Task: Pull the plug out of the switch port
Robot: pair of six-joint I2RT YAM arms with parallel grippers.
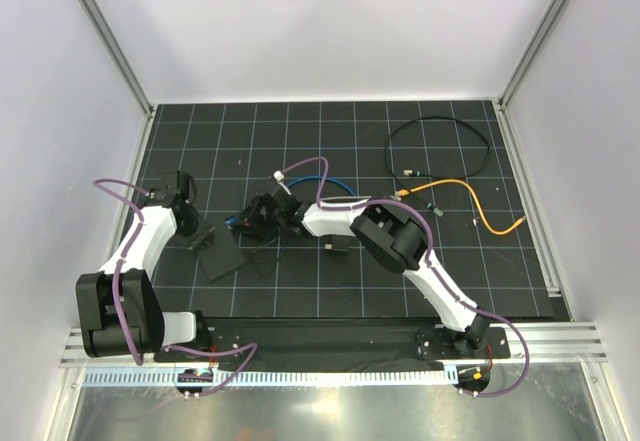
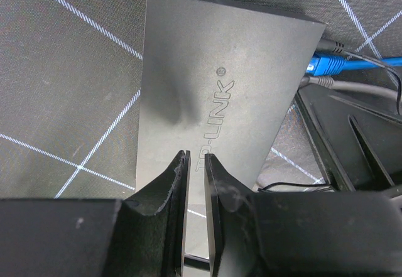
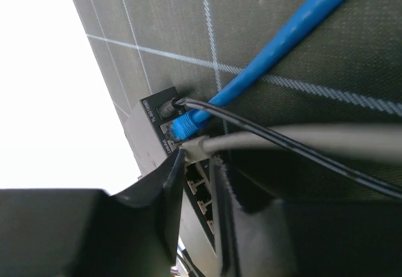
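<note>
Three leads run into the switch [image 2: 220, 70], and the right wrist view lets us sort them: a black lead [image 3: 164, 108] farthest from the right gripper [image 3: 198, 162], a blue plug [image 3: 184, 128] next, and a grey plug [image 3: 200, 146] right at its fingertips. The jaws there stand narrowly apart on either side of the grey plug; we cannot tell whether the pads press it. The left wrist view shows what that one hides, the switch's flat lettered top. It lies just ahead of the left gripper [image 2: 196, 157], whose tips sit at its near edge with only a slit between them; whether they clamp anything we cannot tell. From above we see both grippers at the switch, and well beyond the right gripper a black loop [image 1: 450, 119] and an orange cable [image 1: 452, 182] lie loose.
</note>
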